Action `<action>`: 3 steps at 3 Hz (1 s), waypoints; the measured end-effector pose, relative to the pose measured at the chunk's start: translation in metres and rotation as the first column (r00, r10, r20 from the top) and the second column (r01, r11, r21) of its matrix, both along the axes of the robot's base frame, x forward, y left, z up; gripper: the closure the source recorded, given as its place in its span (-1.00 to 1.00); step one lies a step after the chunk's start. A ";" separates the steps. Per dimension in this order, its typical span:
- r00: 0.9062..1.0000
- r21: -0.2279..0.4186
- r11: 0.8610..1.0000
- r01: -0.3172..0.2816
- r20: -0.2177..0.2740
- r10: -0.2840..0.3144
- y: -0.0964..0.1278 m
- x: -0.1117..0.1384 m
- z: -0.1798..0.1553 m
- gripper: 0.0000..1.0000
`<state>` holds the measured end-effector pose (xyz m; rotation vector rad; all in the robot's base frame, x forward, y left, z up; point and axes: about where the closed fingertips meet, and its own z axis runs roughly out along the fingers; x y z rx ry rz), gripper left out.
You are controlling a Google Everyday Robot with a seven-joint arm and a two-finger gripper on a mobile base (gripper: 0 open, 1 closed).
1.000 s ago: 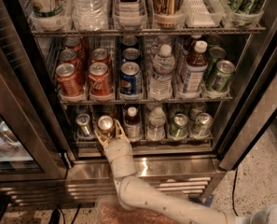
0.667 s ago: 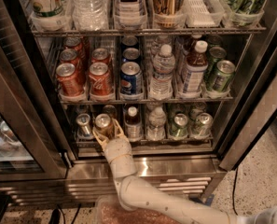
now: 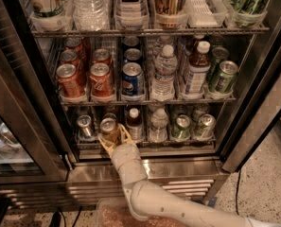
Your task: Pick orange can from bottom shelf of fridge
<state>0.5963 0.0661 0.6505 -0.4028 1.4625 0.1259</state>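
The fridge (image 3: 253, 112) stands open in front of me, with wire racks of drinks. The orange can (image 3: 109, 128) stands upright at the front of the bottom shelf (image 3: 178, 151), in the second lane from the left. My gripper (image 3: 113, 137) reaches in from below, its pale fingers (image 3: 102, 142) on either side of the can's body, closed on it. The white arm (image 3: 144, 197) runs down to the lower right. The can's lower part is hidden behind the gripper.
A silver-grey can (image 3: 85, 125) stands just left of the orange can, and a brown bottle (image 3: 134, 123) just right. Water bottles and green cans (image 3: 204, 125) fill the rest of the shelf. Red cola cans (image 3: 100, 81) and a blue can (image 3: 132, 79) sit on the rack above.
The gripper and the orange can have moved a little toward the front and right; the hand shifted a touch left and then back, staying around the can.
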 end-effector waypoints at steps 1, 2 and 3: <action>0.998 -0.053 0.999 -0.002 -0.060 -0.001 -0.027 -0.037 0.008 1.00; 0.991 -0.102 0.994 -0.044 -0.130 0.030 -0.051 -0.072 0.016 1.00; 0.976 -0.142 0.987 -0.069 -0.215 0.037 -0.089 -0.079 0.022 1.00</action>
